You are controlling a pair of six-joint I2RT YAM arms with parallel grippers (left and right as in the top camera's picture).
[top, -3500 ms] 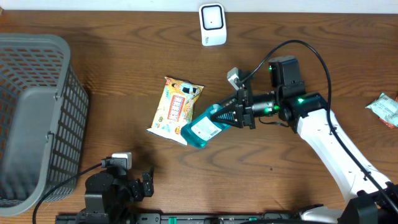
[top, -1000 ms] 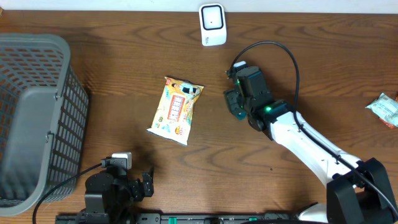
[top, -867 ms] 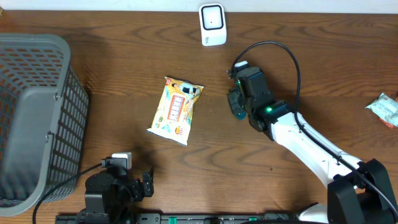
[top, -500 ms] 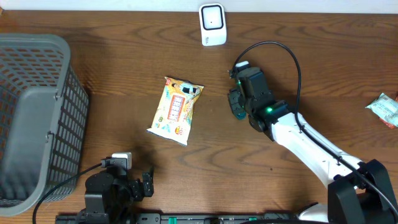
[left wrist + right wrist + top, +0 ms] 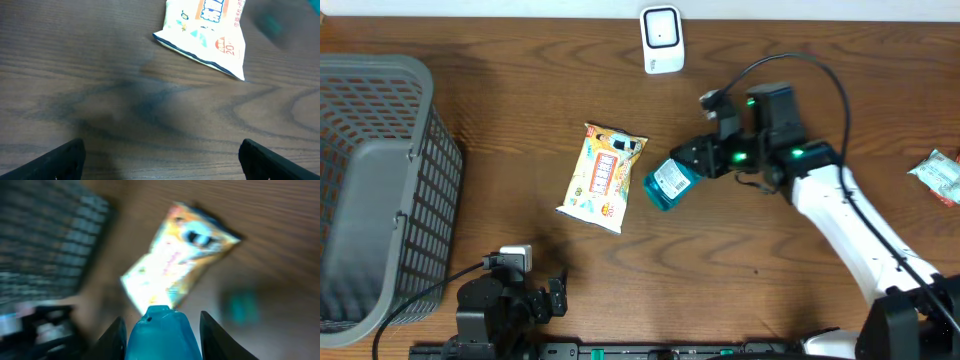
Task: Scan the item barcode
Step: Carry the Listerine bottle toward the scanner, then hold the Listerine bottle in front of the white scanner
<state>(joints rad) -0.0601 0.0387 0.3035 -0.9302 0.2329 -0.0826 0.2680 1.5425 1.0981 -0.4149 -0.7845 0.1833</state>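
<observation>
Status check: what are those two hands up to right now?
Right hand shut on teal bottle, label facing up. Left hand open, empty. Nothing between bottle and scanner.

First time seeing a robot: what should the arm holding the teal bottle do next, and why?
Probably carry the teal plastic bottle toward the white boxy scanner: the right gripper grips it, yet well apart from the scanner.

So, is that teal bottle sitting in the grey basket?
No, the teal bottle is gripped between the right arm's fingers near the middle of the table, far from the grey basket at the left edge.
</observation>
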